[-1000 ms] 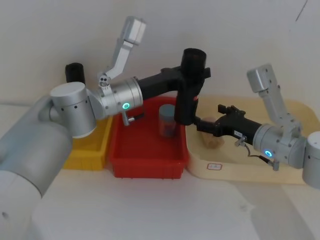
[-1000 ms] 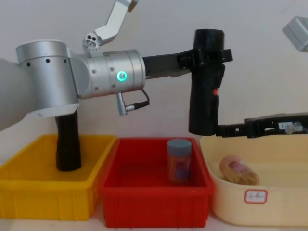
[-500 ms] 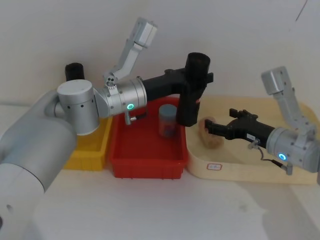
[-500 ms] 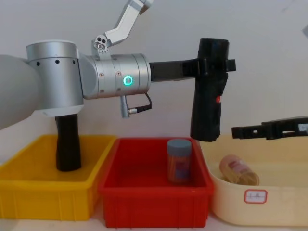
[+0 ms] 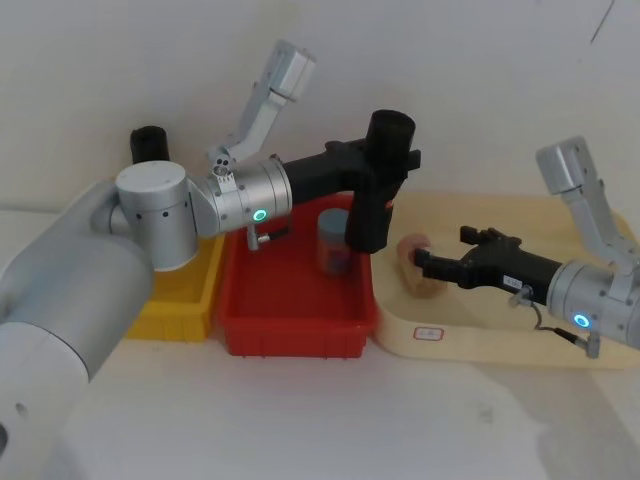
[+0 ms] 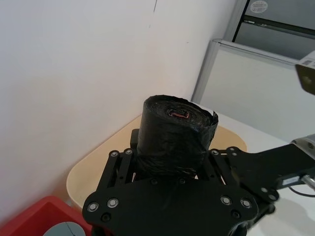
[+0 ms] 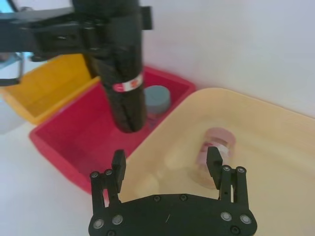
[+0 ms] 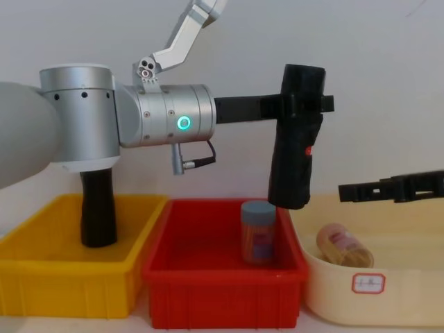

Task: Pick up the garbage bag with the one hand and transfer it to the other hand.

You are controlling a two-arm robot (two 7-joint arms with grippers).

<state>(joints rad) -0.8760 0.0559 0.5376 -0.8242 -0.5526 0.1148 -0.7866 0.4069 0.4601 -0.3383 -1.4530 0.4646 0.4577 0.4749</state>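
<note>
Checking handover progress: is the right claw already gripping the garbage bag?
No. The right claw hangs open, apart from the garbage bag, which the left claw clamps near its top.

The black garbage bag (image 8: 297, 135) has a red spot, above a red bin (image 8: 223, 291) flanked by yellow (image 8: 62, 288) and cream bins (image 8: 388, 298).

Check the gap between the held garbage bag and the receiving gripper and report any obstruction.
Nothing visible blocks it. The left gripper holds the garbage bag upright in the air, and the open right gripper faces its lower end across open air. The jar in the beige tray lies below that path.
</note>
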